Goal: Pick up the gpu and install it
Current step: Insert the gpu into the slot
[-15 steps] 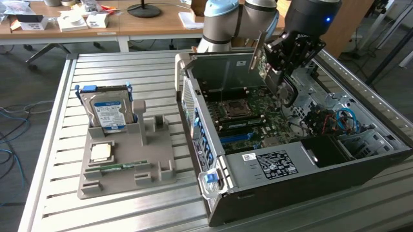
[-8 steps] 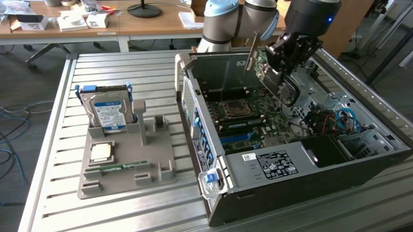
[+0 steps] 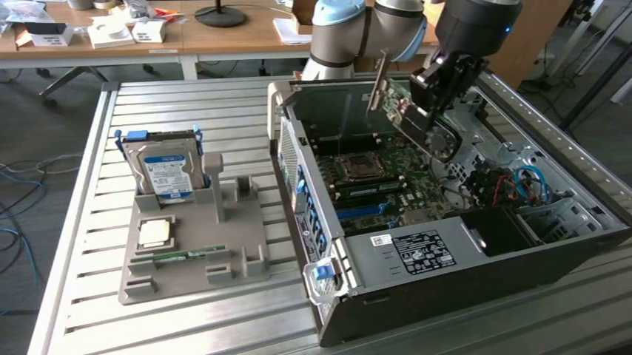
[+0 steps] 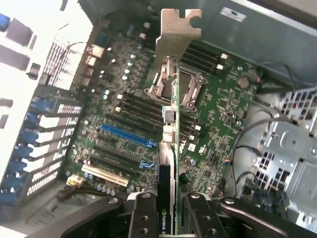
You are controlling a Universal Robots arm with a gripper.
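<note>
Pinching the gpu (image 3: pixel 400 103), gripper (image 4: pixel 167 210) over motherboard (image 4: pixel 223 114), dark green board, black cooler, long silvery end bracket

Wrist view: gpu (image 4: pixel 170 134) seen edge-on. Its gripped end runs out of frame between the end effector (image 4: pixel 169 215) fingers (image 4: pixel 143 218), which are themselves cut by the same edge. White print on the card's edge is readable.

Exterior view: arm (image 3: pixel 474 22) cropped at the top edge. Computer case (image 3: pixel 474 296) corner lost at the exterior view's right. Power-supply label (image 3: pixel 422 250) text too small to read.
</note>
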